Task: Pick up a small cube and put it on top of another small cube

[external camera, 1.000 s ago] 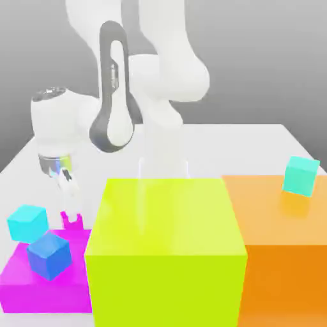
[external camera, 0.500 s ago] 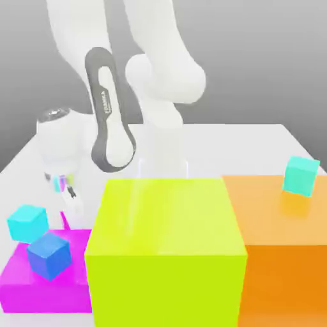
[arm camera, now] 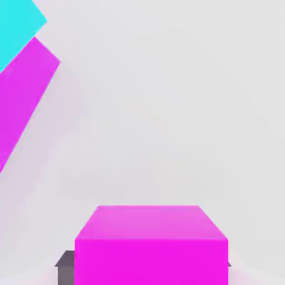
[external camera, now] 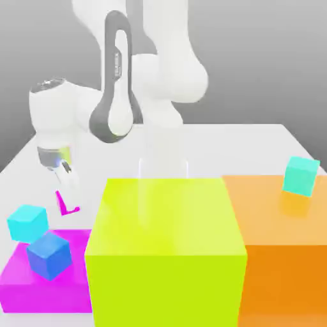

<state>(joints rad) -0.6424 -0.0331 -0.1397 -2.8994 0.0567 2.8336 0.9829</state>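
Magenta small cube (external camera: 66, 205) is clamped in the gripper (external camera: 66, 182), hanging over bare table behind the flat magenta block (external camera: 19, 274) at the exterior view's left. Risks: cube could slip. Cyan cube (external camera: 27, 223) and blue cube (external camera: 48, 255) sit close together; an off-centre release topples it.

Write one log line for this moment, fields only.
gripper: shut on small cube | cube: lifted above bare table | stacking: not yet done

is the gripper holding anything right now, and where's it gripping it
Yes: the gripper is shut on the tiny magenta cube, lifted above bare table. Which faces the fingers pinch cannot be told.
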